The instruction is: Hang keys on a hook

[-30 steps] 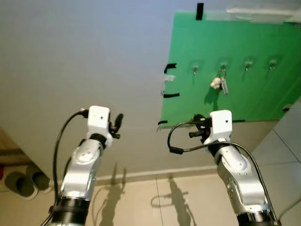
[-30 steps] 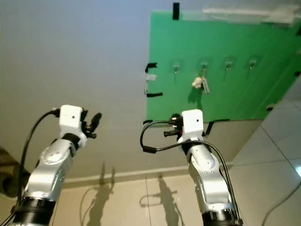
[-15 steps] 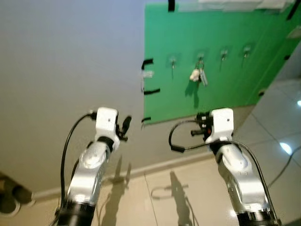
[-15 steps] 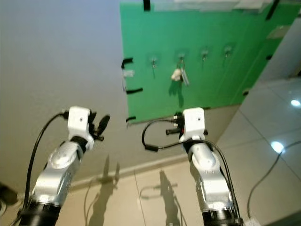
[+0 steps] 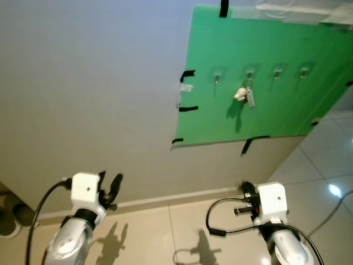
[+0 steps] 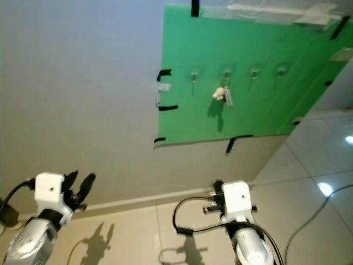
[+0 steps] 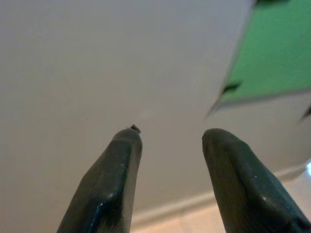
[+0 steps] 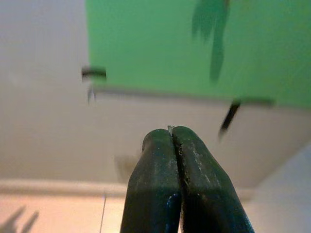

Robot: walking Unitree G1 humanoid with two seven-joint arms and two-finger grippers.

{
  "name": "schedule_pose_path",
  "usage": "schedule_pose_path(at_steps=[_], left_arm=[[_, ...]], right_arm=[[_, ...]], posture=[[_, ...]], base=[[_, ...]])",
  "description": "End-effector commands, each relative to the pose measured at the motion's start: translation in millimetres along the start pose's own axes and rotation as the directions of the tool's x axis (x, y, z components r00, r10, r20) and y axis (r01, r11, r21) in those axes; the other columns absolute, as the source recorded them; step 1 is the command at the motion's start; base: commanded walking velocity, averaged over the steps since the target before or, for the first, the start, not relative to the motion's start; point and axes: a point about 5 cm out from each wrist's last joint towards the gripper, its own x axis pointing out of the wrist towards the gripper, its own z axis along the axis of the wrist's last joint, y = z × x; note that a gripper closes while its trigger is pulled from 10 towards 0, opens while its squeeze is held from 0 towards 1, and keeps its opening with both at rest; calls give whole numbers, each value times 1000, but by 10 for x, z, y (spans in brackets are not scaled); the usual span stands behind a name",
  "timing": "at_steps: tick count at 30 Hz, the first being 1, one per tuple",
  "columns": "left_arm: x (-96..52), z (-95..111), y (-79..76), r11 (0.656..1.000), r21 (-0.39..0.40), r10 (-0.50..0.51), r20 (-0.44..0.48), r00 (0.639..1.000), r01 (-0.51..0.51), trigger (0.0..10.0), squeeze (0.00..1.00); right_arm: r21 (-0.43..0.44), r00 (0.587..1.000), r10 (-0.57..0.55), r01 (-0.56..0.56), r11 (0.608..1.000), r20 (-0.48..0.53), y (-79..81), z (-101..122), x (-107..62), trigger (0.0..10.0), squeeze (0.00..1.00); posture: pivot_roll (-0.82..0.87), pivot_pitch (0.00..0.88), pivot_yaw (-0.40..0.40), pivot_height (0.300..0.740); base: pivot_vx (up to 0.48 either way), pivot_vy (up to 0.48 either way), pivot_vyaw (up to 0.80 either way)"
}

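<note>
Jaws differ between the two arms: the left gripper (image 7: 167, 141) holds its two black fingers well apart with nothing between them, while the right gripper (image 8: 173, 133) has its fingers pressed together, tip to tip, and nothing shows between them either. Both arms sit low in the head views, well apart from the green board (image 5: 276, 118) taped to the grey wall (image 5: 94, 83). The keys (image 5: 246, 95), with a pale fob beside them, already hang from the second hook (image 5: 250, 73) in a row of four; the other three hooks appear bare. Judged from this, the hanging looks done, so the remaining risks lie in what comes after. If either arm swings up toward the board again, a finger could knock the keys off their hook or snag the ring and pull it free. The board is held only by strips of black and whitish tape (image 5: 188, 109), so a bump could peel a corner. A loose cable (image 5: 218, 218) loops beside the right wrist and could catch as the arm moves.
</note>
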Motion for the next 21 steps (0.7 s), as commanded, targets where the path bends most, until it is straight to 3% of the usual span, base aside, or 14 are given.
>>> schedule_pose_path(at_steps=[1, 3, 5, 6, 9, 17, 21], left_arm=[[58, 60, -95, 1000, 9, -24, 38, 999, 23, 10000, 0], [64, 113, -100, 1000, 11, -25, 64, 998, 25, 10000, 0], [77, 434, -71, 997, 70, -28, 204, 978, 14, 10000, 0], [77, 434, -71, 997, 70, -28, 204, 978, 14, 10000, 0], [148, 763, -120, 995, 94, -60, 335, 940, 30, 10000, 0], [262, 867, -164, 992, 110, -94, 340, 936, 59, 10000, 0], [330, 880, -202, 992, 99, -107, 323, 940, 79, 10000, 0]], right_arm=[[-11, 999, 12, -12, 1000, 40, 0, 29, 68, 0, 0], [-8, 998, 14, -14, 1000, 54, 15, 37, 84, 0, 0], [-47, 978, 4, 5, 999, 207, 70, 188, 117, 0, 0], [-47, 978, 4, 5, 999, 207, 70, 188, 117, 0, 0], [-63, 933, 3, 21, 998, 361, 226, 386, 45, 0, 0], [-32, 909, 14, -1, 999, 416, 423, 470, 7, 0, 0], [-53, 906, 39, -18, 998, 421, 180, 661, 295, 0, 0]], posture=[[59, 0, -54, 740], [65, 0, -55, 740], [74, 0, -51, 740], [74, 0, -51, 740], [74, 0, -39, 740], [62, 0, -32, 740], [54, 0, -27, 740]], base=[[0, 0, 0], [259, 0, 0], [422, 122, 0], [431, 0, 0], [434, 0, 0], [432, 0, 0], [433, 0, 0]])
